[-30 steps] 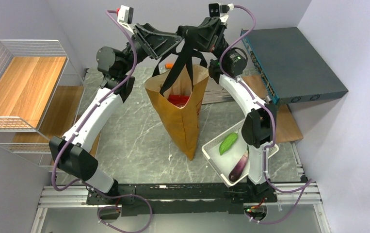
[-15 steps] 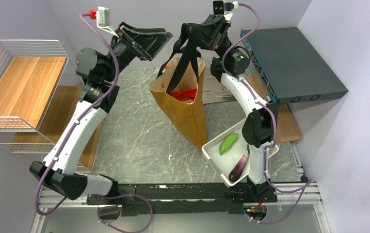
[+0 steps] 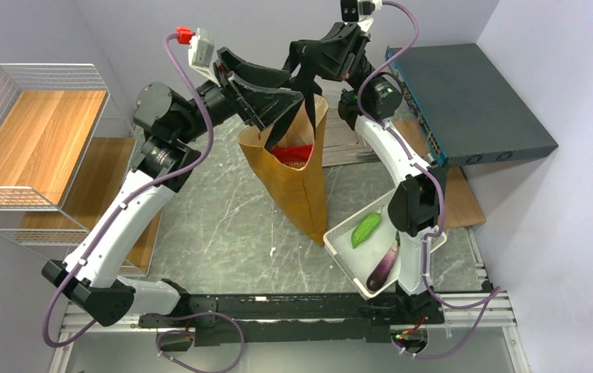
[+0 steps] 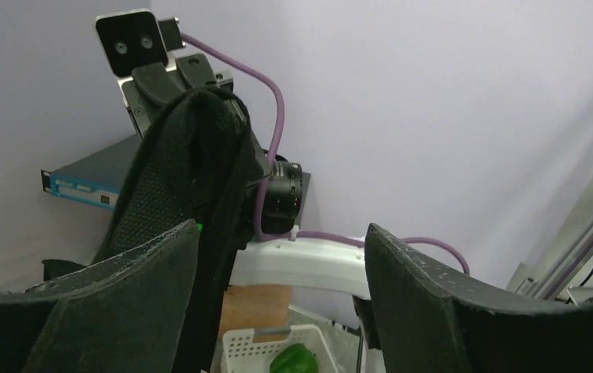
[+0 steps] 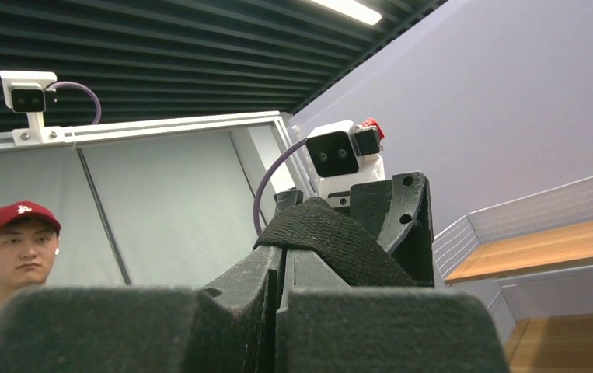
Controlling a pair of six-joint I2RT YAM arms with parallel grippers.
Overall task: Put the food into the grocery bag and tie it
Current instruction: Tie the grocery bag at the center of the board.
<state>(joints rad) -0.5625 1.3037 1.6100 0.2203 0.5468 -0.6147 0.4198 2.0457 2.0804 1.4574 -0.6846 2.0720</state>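
Two padded fingers of the right end effector are pressed tight together on the black webbing straps, which hump up over its tips – a firm pinch, high above the table. From that pinch the straps run down to the mustard grocery bag, which hangs lifted with its mouth gaping. Its lower corner slants down toward the right and ends just beside the white basket; I cannot tell whether that corner touches the table. A red packet shows inside the mouth of the bag. The left end effector sits close by at the bag's left, its fingers spread wide and gripping nothing – in the left wrist view the dark strap hangs right against the left finger, with the gap between the fingers empty of it. Over in the basket, near the right arm's base, lie a green vegetable and a purple oblong vegetable, both outside the bag. Further out, a wire shelf with wooden boards stands at the left and a blue-grey flat box at the far right corner.
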